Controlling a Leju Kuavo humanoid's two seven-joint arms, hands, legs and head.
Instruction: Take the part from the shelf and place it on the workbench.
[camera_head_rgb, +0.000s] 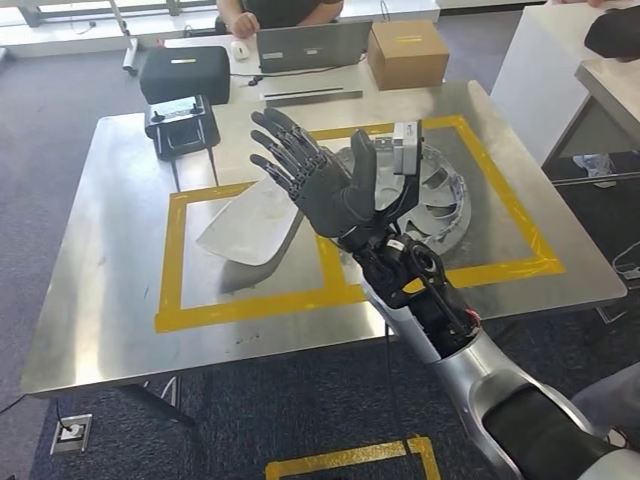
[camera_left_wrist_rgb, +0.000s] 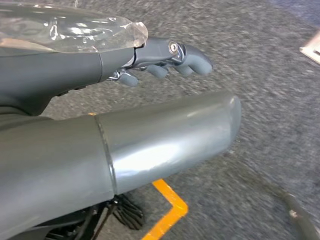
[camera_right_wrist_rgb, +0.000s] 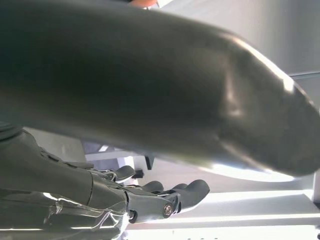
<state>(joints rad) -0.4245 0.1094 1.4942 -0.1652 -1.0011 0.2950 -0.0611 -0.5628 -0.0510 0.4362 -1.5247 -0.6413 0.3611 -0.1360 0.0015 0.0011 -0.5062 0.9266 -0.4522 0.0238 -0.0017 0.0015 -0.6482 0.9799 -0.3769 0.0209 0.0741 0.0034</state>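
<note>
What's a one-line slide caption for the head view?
Right hand open and raised over the steel workbench; a curved metal part lies inside the yellow-taped square.

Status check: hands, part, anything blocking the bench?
Right hand open, raised over the workbench. Left hand empty, hanging over carpet. Pale curved part lies in the left yellow square. Round finned part sits in the right square.

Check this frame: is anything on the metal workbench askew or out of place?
The curved pale sheet-metal part lies across the yellow tape rectangle, one corner overhanging the line, tilted against the frame. The round finned metal disc sits inside its own square. The right hand hovers open above, holding nothing.
</note>
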